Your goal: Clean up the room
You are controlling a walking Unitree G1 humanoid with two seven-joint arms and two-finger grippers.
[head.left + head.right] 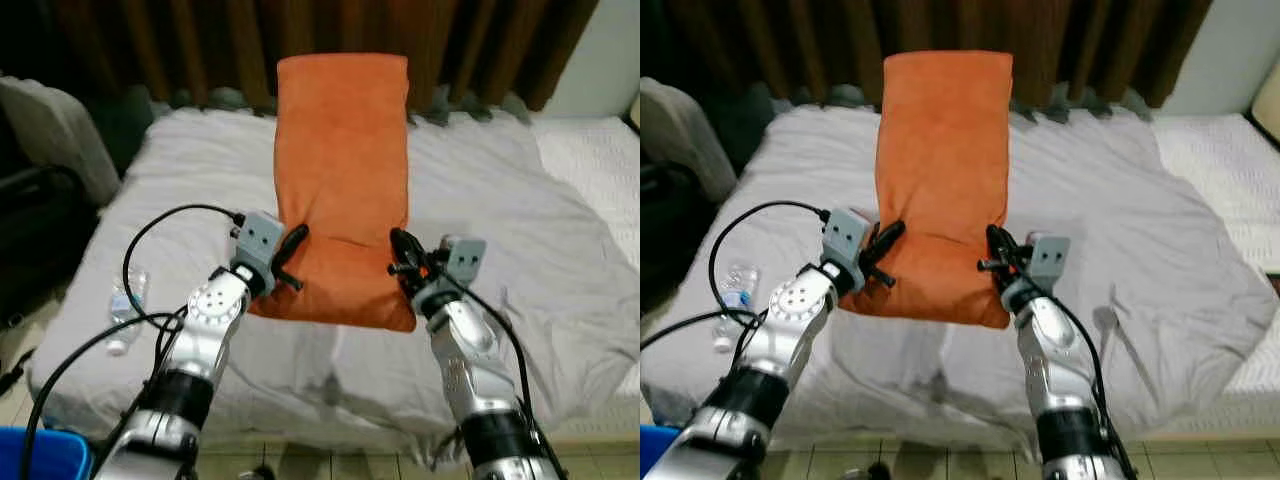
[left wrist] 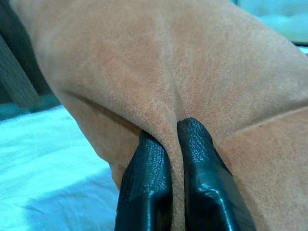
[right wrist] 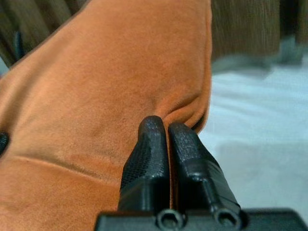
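Note:
A long orange pillow (image 1: 343, 180) is held up above the bed's grey sheet (image 1: 500, 220), its far end hiding part of the brown curtain. My left gripper (image 1: 293, 243) is shut on the pillow's left edge near the front; the wrist view shows a fold of orange fabric (image 2: 177, 144) pinched between the black fingers (image 2: 149, 183). My right gripper (image 1: 400, 245) is shut on the pillow's right edge, its fingers (image 3: 149, 154) pressed together on the cloth (image 3: 96, 96). The front end of the pillow droops just below both grippers.
A clear plastic water bottle (image 1: 126, 308) lies on the sheet near the bed's left front corner. A blue bin (image 1: 45, 452) stands on the floor at lower left. A dark chair with a grey backrest stands left of the bed. A white quilted mattress (image 1: 590, 160) adjoins on the right.

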